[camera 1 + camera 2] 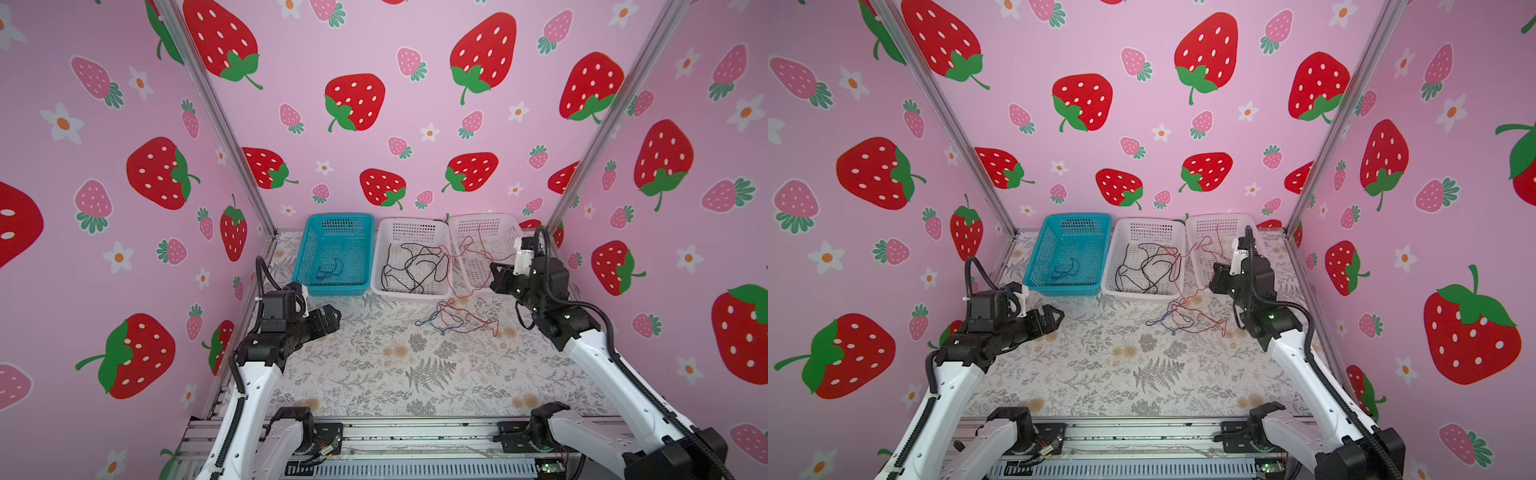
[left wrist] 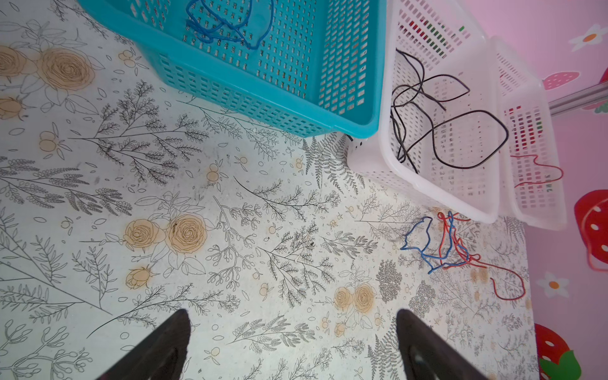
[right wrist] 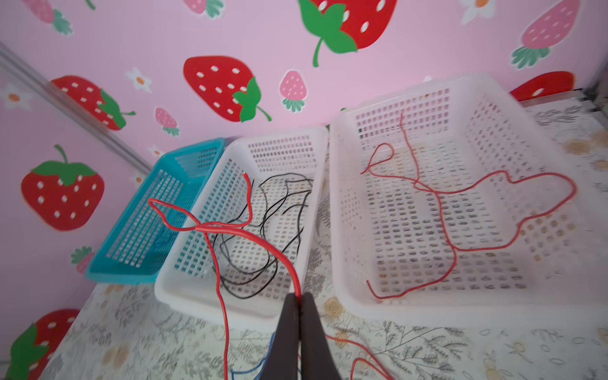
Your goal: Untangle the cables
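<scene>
Between the right gripper's [image 3: 298, 297] clenched fingers a red cable [image 3: 214, 225] was pinched, looping ahead over the middle white basket [image 3: 184, 289]. Beyond the left gripper's [image 2: 292, 317] spread, empty fingers lay the red-blue tangle [image 2: 441, 250].

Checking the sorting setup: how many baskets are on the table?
3, in a row by the back wall: the blue basket on the left, the middle white basket, then the right white basket. None appears hidden.
</scene>
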Motion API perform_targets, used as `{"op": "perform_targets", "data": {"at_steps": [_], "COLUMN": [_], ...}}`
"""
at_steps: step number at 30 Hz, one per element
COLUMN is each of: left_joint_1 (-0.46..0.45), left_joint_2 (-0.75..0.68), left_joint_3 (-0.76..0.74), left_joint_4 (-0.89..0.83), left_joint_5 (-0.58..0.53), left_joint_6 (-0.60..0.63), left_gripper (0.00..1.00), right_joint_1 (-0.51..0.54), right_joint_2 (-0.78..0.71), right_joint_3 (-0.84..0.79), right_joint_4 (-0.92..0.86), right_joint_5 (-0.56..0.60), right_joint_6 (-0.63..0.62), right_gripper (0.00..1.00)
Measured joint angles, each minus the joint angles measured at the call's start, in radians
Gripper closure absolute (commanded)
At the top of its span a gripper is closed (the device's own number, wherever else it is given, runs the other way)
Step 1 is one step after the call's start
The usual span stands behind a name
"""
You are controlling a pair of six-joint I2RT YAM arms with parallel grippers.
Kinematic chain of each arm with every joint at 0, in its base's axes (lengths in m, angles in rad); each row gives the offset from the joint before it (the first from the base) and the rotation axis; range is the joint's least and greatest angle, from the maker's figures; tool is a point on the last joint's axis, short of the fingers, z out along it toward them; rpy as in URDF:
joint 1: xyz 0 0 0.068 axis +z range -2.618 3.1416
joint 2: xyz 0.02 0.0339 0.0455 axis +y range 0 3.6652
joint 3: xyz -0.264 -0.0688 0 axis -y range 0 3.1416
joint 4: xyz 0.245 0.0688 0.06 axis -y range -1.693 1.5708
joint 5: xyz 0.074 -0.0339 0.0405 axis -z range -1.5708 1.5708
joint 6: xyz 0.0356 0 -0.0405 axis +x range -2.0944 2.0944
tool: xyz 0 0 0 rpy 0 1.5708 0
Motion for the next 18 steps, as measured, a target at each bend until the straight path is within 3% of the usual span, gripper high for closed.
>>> {"op": "perform_targets", "data": {"at_steps": [8, 18], "left_joint_1": [0.000, 0.000], "left_joint_2": [0.006, 0.008], "left_joint_3": [0.000, 0.000], "left_joint_4": [0.000, 0.000], "left_joint_5": [0.000, 0.006], "left_joint_6": [0.000, 0.000], "left_gripper": [0.01, 0.01], "right_joint_1": [-0.187, -0.223], "right_joint_2": [0.088, 0.317], "right_joint_3": [0.000, 0.042], "right_joint_4": [0.101, 0.179], "right_joint_5": [0.113, 0.247], "right_joint_6": [0.177, 0.268], "right_gripper": [1.00, 1.00]}}
